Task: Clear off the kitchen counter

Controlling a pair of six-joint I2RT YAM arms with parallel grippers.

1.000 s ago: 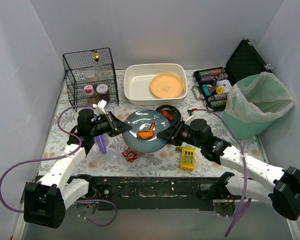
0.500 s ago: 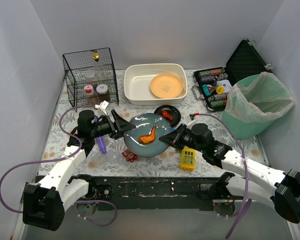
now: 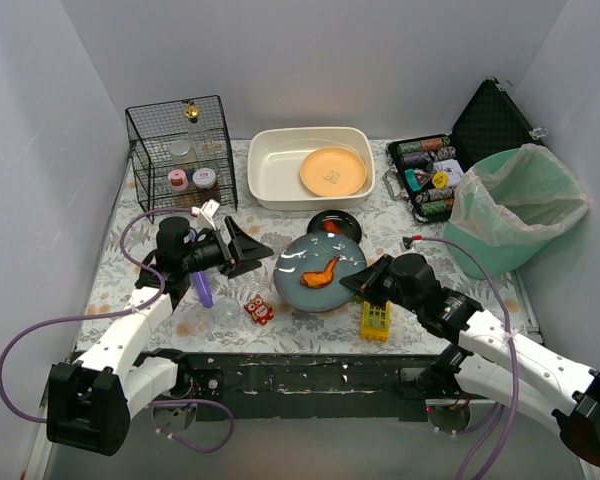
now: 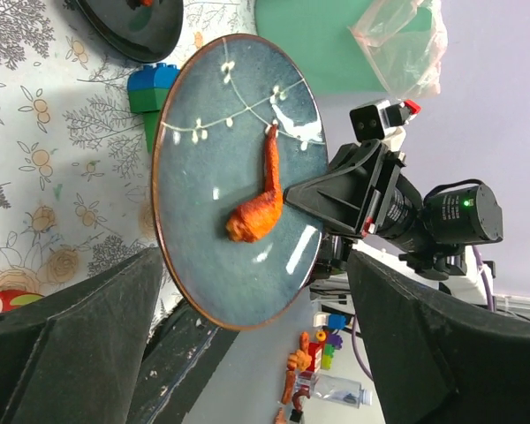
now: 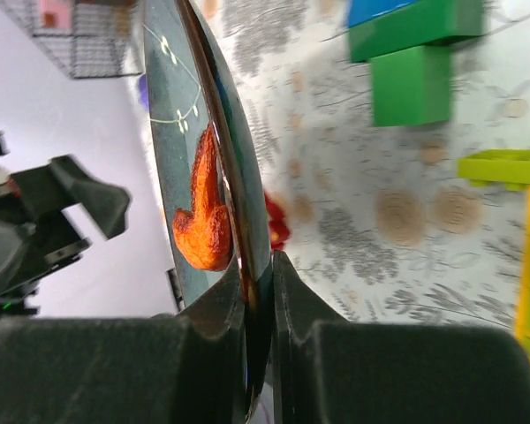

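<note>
The right jaws are clamped on the right rim of the blue plate [image 3: 302,287], which carries an orange food piece [image 3: 322,272] and is held over the middle of the floral surface [image 3: 298,324]. The left jaws stand wide apart just left of the plate, not touching it. A black dish [image 3: 335,221] lies just behind the plate, a yellow block [image 3: 375,319] is near its right front, and a white basin [image 3: 280,160] stands at the back.

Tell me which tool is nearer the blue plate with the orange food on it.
Right. The right tool is shut on the blue plate at its right rim; the left tool stands open to the plate's left, clear of it.
</note>
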